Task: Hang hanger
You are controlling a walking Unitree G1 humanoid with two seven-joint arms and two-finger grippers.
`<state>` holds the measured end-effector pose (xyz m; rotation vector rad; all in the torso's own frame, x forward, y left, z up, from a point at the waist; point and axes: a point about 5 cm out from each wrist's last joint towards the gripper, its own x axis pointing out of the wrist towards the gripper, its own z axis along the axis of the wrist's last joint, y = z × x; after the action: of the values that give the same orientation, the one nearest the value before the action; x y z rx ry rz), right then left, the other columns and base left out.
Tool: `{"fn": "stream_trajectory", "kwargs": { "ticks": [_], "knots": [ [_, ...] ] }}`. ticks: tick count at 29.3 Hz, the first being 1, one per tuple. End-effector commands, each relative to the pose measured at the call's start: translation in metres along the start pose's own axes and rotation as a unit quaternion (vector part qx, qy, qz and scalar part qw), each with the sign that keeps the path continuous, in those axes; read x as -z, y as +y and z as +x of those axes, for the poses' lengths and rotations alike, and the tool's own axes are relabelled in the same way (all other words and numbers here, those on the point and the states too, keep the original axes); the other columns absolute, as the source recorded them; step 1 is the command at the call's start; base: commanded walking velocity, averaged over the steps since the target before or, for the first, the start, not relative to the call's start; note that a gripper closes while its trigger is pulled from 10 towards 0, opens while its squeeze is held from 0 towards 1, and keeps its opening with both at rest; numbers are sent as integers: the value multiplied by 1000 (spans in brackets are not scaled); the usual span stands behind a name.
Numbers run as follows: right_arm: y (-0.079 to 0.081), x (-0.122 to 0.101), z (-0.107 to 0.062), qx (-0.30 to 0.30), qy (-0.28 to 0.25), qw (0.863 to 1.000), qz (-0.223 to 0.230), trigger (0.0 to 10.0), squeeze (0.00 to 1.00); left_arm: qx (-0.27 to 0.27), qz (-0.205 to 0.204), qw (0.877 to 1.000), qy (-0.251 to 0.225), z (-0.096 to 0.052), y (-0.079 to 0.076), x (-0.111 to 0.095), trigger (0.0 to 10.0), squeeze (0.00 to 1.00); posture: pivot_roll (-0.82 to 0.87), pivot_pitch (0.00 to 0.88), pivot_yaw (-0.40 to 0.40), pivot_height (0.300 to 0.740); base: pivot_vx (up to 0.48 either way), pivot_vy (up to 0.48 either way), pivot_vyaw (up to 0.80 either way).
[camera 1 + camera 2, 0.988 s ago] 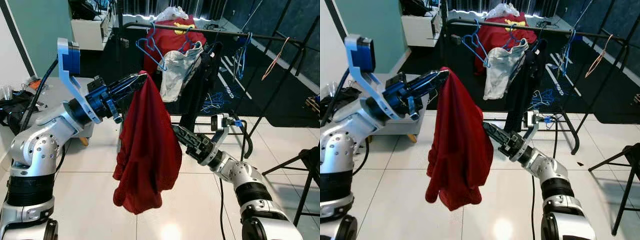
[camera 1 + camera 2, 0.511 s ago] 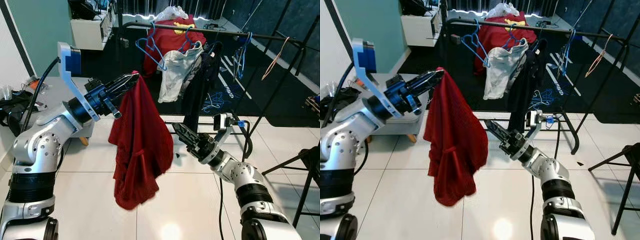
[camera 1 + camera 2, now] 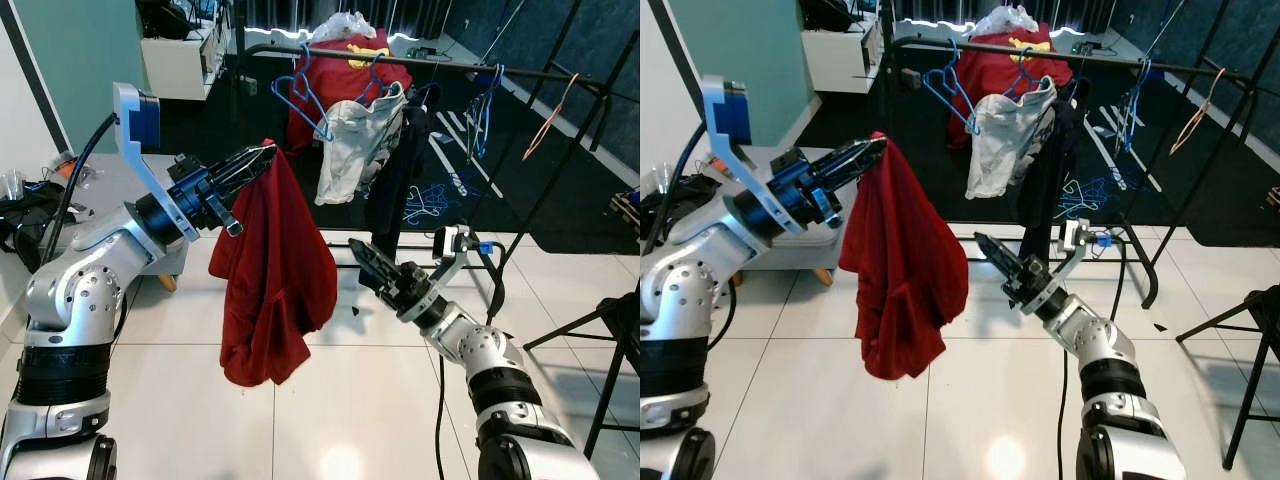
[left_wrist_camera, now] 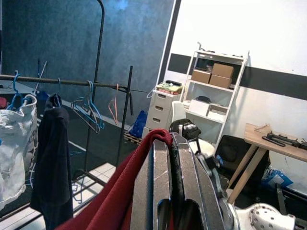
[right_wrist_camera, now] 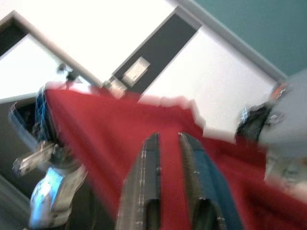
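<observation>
So the right gripper (image 3: 362, 251) has backed out from under the dark red crumpled shirt (image 3: 275, 270), fingers nearly pressed together with nothing between them, now just beside the cloth. The left gripper (image 3: 262, 157) is still pinching the shirt's top, holding it up at about the same height as a second ago. Further back, the black clothes rail (image 3: 420, 63) waits with blue wire hangers (image 3: 300, 95); hanging isn't done yet, I'd say.

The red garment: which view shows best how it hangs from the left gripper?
The left eye view: the whole red garment drapes from the left gripper, clear of the floor. The right eye view shows the same. The left wrist view shows just the pinched edge; the right wrist view, a blurred red sheet beyond the right gripper.
</observation>
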<state>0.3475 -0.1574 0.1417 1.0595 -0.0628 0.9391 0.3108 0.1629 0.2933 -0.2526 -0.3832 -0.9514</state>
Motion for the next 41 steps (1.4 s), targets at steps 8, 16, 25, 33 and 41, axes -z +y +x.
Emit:
{"fn": "stream_trajectory", "kwargs": {
  "ticks": [8,16,25,33,41],
  "knots": [
    [-2,-3,-2,19,-3,1000,-1,10000,1000,43,-3,999,-26,5,-10,-8,0,0,-45,42,-72,740,0,0,0],
    [-2,26,-3,2,80,993,85,10000,0,102,-28,994,-34,6,-28,-10,0,0,-35,37,-78,740,0,0,0],
    [1,41,-3,-26,115,986,114,10000,0,112,-36,992,-44,8,-30,-12,0,0,-29,24,-80,740,0,0,0],
    [9,44,-9,-69,136,979,134,4039,0,86,-28,995,-35,10,-26,-10,0,0,-32,25,-78,740,0,0,0],
    [11,39,-14,-76,127,979,141,0,0,61,-22,997,-32,9,-18,-8,0,0,-35,31,-73,740,0,0,0]
  ]
}}
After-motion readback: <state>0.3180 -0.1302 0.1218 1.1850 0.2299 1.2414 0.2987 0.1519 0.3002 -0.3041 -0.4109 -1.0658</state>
